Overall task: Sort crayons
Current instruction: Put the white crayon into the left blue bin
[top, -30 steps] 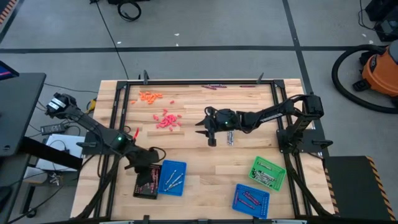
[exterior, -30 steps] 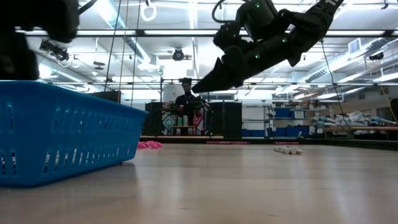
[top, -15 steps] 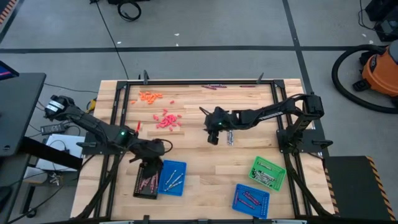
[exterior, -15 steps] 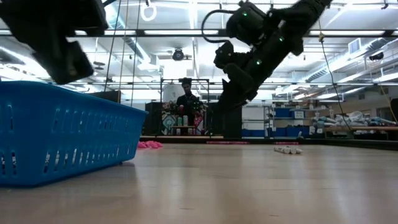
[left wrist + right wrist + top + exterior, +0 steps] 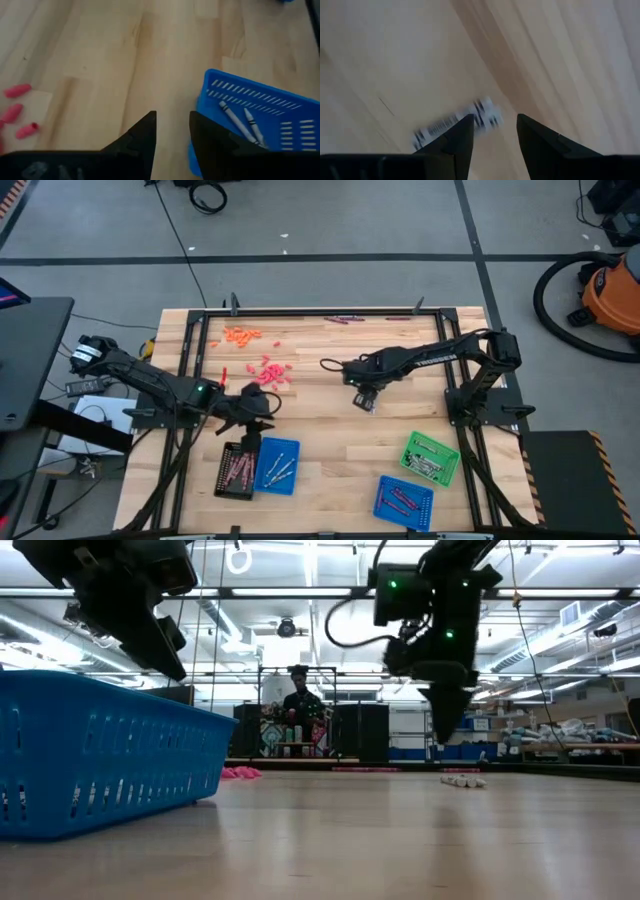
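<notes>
The left gripper has come away from the black tray and moved far and right, while the right gripper has swung right to hover over the silver-grey crayons.

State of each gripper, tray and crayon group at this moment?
Left gripper: open, empty, above the table.
Right gripper: open, empty, over silver crayons.
Black tray: holds crayons.
Blue tray: holds silver crayons.
Green tray: holds crayons.
Pink crayons: loose on the table.
Orange crayons: loose.
</notes>
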